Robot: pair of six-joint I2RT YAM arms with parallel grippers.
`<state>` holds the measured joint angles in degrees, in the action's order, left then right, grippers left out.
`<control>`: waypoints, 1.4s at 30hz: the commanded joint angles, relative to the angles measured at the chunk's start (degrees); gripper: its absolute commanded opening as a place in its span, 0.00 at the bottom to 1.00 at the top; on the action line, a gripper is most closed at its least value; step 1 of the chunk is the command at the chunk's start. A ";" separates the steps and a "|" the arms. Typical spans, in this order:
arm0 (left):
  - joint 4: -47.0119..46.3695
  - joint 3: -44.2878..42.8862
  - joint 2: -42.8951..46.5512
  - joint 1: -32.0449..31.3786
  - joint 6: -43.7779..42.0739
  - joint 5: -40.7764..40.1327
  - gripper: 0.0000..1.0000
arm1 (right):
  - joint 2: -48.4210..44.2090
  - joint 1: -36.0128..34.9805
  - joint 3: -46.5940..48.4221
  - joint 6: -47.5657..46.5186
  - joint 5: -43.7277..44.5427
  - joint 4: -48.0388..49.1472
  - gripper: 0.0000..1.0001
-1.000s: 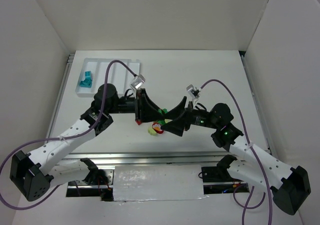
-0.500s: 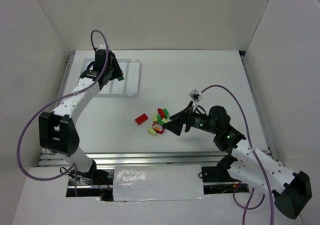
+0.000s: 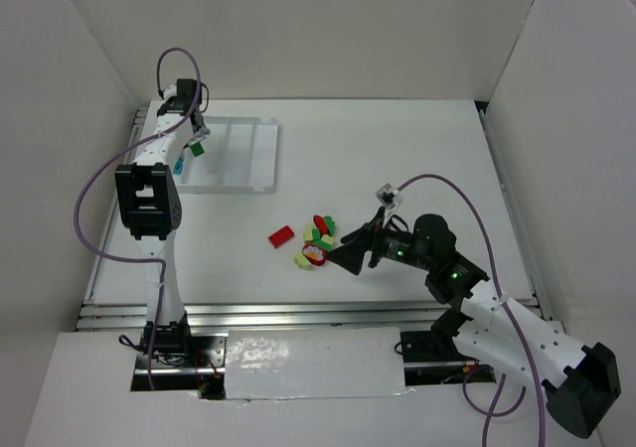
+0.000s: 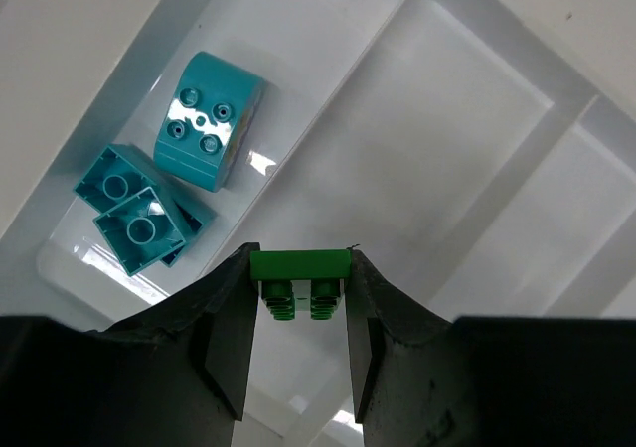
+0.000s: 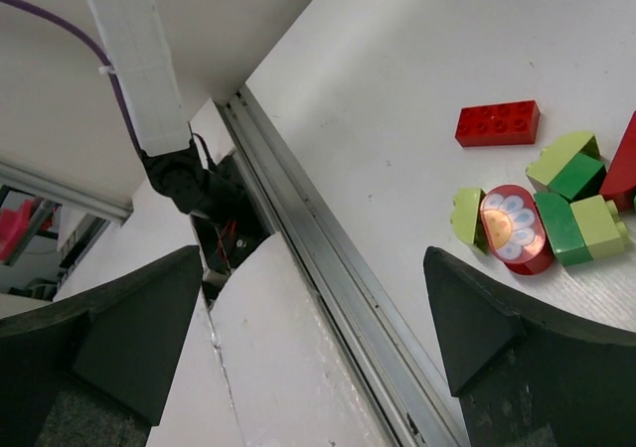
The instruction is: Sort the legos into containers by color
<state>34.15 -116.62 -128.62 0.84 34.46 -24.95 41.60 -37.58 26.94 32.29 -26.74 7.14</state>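
While the left arm reaches to the far left corner of the table, its left gripper (image 4: 298, 313) is clamped on a small green brick (image 4: 298, 266), one finger pressed against each end, studs pointing down toward the white tray (image 4: 477, 149). The brick hangs above the tray without touching it, over the rim between the outermost compartment and the one next to it; which of the two it is over I cannot tell. That outermost compartment holds the teal bricks (image 4: 209, 119), one with a rounded top lying apart and two or three others (image 4: 134, 221) bunched together near the end wall. The other compartments that show in the wrist view are bare. On the open table (image 3: 417, 159), well apart from the tray, the rest of the bricks lie in a loose cluster (image 3: 318, 240): a flat red brick (image 5: 497, 122) off to one side, then a round red piece with a flower print (image 5: 509, 226) touching green (image 5: 561, 226) and yellow-green (image 5: 599, 223) bricks. The right gripper (image 3: 343, 253) hovers well above the table just beside this cluster, its jaws spread wide and holding nothing.
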 commanded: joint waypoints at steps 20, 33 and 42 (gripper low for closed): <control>-2.32 14.47 22.68 -0.40 3.24 6.22 1.00 | 19.46 -0.82 10.84 6.20 23.04 -12.31 0.99; -11.92 54.47 64.71 -22.89 -0.62 17.91 0.99 | 41.27 -2.93 25.26 3.13 36.23 -21.55 0.79; -4.80 63.88 78.16 -26.07 -6.24 27.76 1.00 | 48.92 -2.58 29.83 -1.61 34.92 -19.97 0.61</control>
<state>28.71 -52.47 -55.48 -25.04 31.83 -1.43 88.68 -39.99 53.34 33.71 8.14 -13.39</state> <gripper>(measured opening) 0.995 0.606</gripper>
